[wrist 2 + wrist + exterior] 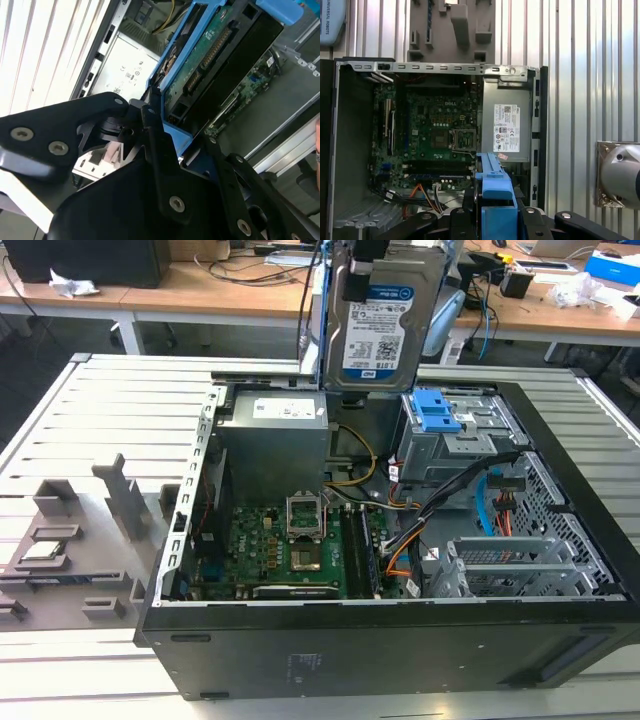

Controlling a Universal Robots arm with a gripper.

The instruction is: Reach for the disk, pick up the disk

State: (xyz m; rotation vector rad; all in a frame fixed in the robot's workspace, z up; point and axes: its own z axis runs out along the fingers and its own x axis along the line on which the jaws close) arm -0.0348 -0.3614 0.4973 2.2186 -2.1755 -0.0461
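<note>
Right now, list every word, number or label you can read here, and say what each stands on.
Disk, shut in the gripper above the open computer case: white-and-blue barcode label reading "WD" and "1.0TB", other print too small to read.
Power supply: white sticker, print too small to read.
Motherboard: white markings, too small to read.

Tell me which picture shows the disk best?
The exterior view: the disk faces the camera, label showing, up above the computer case. In the second wrist view the disk shows its green circuit-board side and blue frame. In the first wrist view the disk is edge-on, blue frame toward the camera.
</note>
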